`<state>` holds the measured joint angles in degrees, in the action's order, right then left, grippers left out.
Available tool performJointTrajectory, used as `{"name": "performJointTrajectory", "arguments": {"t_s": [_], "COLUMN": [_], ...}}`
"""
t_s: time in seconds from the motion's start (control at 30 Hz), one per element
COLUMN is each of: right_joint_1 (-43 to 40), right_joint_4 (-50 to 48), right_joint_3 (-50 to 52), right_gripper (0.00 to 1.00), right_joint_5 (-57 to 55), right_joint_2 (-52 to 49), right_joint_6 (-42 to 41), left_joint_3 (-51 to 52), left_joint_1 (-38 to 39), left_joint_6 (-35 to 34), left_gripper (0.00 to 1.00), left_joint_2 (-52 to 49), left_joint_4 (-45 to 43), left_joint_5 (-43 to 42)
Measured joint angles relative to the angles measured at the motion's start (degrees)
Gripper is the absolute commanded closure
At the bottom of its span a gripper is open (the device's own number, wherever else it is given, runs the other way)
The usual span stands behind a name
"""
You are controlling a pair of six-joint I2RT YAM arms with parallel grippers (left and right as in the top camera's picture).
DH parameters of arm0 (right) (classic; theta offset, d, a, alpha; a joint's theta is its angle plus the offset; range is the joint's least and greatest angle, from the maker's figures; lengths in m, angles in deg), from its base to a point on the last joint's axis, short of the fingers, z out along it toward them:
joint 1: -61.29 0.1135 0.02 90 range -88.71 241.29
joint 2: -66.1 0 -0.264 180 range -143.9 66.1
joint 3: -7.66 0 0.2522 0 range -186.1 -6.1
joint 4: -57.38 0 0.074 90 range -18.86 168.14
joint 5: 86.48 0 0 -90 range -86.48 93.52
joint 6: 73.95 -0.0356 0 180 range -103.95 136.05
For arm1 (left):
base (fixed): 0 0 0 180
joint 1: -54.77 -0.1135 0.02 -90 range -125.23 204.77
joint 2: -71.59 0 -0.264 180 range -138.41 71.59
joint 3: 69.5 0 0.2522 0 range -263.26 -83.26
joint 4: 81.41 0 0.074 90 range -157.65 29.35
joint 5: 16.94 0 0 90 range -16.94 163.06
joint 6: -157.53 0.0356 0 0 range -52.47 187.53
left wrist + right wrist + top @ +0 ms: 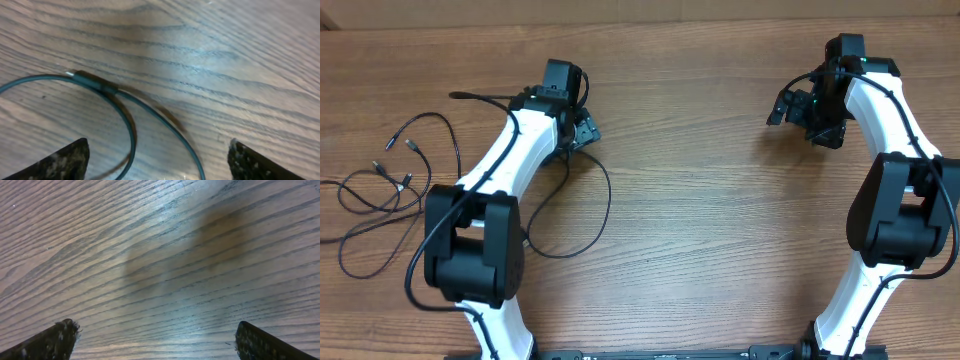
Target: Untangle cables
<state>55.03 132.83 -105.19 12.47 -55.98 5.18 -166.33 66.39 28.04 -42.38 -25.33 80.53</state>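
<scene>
Wood-grain tabletop (720,250), pale brown with dark wavy lines and a dull sheen, is seen under both arms. The left gripper (157,162) is held low over it with the fingers spread wide, and nothing is gripped between them. Just ahead of that gripper, on the wood and between the lines of its two fingers, a plug (95,84) is found. It is a short dark sleeve with a small silver tip, lying against a curved strand, and its own cord runs back under the gripper. Whether the two strands belong to one cord cannot be told from the wrist view. From above, a wide loop (605,200) is seen running from below the left gripper back along the inner side of its arm. The rest of the cables (390,180) are spread well away on the outer side of that arm, as thin black cords in overlapping loops with small grey tips. The right gripper (157,340) is likewise spread wide and empty, with only wood beneath it and no cord near.

The cords are judged light, limp and smooth. They are likely to slide on the wood, drag their neighbours along when pulled, and slip out of a loose pinch. The stiffer plug sleeve, or the cord just behind it, is judged the surest place to be taken hold of, so that an end can be drawn out through the crossings.
</scene>
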Motion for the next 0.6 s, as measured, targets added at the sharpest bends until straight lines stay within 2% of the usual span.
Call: {"name": "performJointTrajectory", "arguments": {"t_s": [0.07, 0.2, 0.27, 0.37, 0.43, 0.6], "right_joint_1": [0.0, 0.0, 0.0, 0.0, 0.0, 0.0], "right_joint_4": [0.02, 0.0, 0.0, 0.0, -0.02, 0.0], "right_joint_3": [0.0, 0.0, 0.0, 0.0, 0.0, 0.0], "right_gripper": [0.0, 0.0, 0.0, 0.0, 0.0, 0.0], "right_joint_5": [0.0, 0.0, -0.02, -0.02, 0.0, 0.0], "right_joint_2": [0.0, 0.0, 0.0, 0.0, 0.0, 0.0], "right_joint_6": [-0.02, 0.0, -0.02, -0.02, -0.02, 0.0], "left_joint_3": [0.0, 0.0, -0.13, -0.24, -0.33, -0.79], "left_joint_1": [0.0, 0.0, 0.0, -0.04, -0.11, -0.11], "left_joint_6": [-0.5, -0.92, -1.14, -0.5, -0.17, 2.99], "left_gripper": [0.08, 0.21, 0.32, 0.56, 0.59, 0.57], "left_joint_2": [-2.14, -6.12, -6.21, -6.21, -6.21, -6.21], "left_joint_4": [-0.66, -1.53, -1.64, -1.2, -0.5, 2.38], "left_joint_5": [0.0, 0.33, -0.22, -1.38, -2.45, -6.64]}}
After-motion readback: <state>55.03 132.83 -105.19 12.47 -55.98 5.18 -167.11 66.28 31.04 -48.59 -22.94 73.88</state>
